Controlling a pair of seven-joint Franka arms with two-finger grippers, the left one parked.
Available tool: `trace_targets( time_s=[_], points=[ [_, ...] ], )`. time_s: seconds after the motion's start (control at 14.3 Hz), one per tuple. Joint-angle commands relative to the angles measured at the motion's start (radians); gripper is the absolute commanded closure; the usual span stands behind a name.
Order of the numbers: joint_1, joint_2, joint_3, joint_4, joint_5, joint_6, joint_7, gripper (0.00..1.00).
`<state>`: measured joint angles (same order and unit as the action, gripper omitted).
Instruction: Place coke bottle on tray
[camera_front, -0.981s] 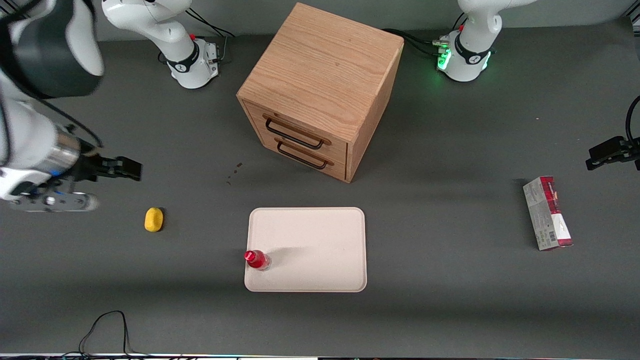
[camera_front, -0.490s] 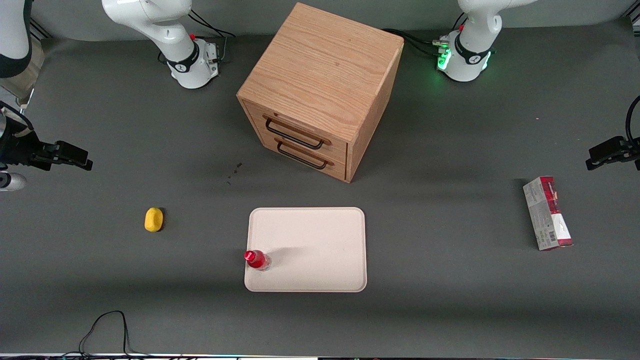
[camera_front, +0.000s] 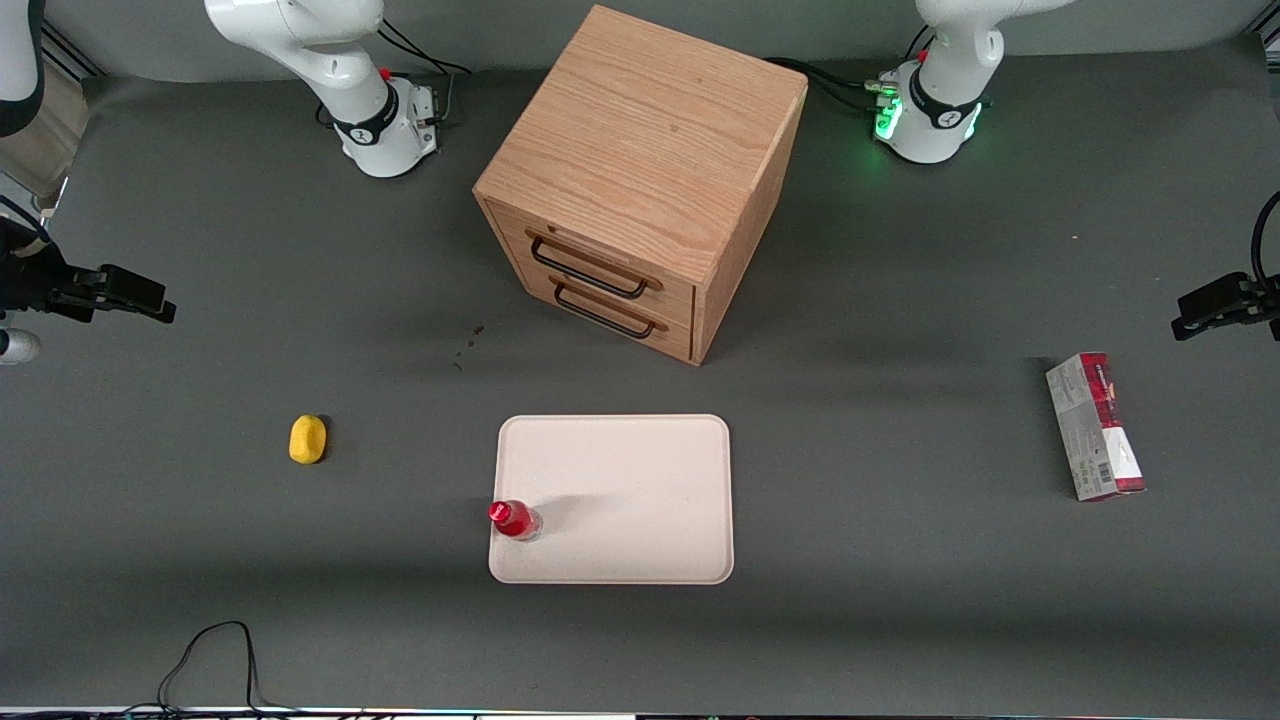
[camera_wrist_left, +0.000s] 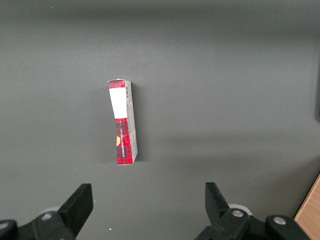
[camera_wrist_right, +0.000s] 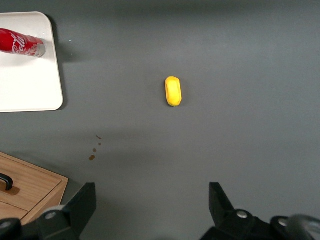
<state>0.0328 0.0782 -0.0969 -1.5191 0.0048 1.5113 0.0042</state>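
The coke bottle (camera_front: 514, 520), small and red with a red cap, stands upright on the pale beige-pink tray (camera_front: 640, 480). It is just inside the tray edge that is toward the working arm's end, near the middle of that edge. In the right wrist view the bottle (camera_wrist_right: 21, 43) shows on the tray (camera_wrist_right: 25, 85). My gripper (camera_front: 135, 292) hovers far off at the working arm's end of the table, well apart from the bottle. Its fingers are open in the wrist view, with nothing between them (camera_wrist_right: 152, 195).
A yellow oval lump (camera_front: 308, 439) lies on the mat between the gripper and the tray. A wooden drawer cabinet (camera_front: 640, 170) stands farther from the front camera than the tray. A red-and-grey carton (camera_front: 1094, 425) lies toward the parked arm's end. A black cable (camera_front: 210, 650) loops at the front edge.
My gripper has drawn away from the tray toward the working arm's end of the table, slowing over the last half second. The bottle, tray and lump have not moved.
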Motion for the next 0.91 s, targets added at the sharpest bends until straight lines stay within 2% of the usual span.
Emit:
trace_targets(
  time_s=[0.0,0.21,0.84],
  points=[
    [0.006,-0.043,0.002,-0.032,-0.011,-0.005,-0.009,0.0],
    [0.047,-0.051,-0.032,-0.035,-0.011,-0.013,-0.009,0.0],
    [0.044,-0.035,-0.033,-0.027,-0.02,0.0,-0.01,0.0]
  ],
)
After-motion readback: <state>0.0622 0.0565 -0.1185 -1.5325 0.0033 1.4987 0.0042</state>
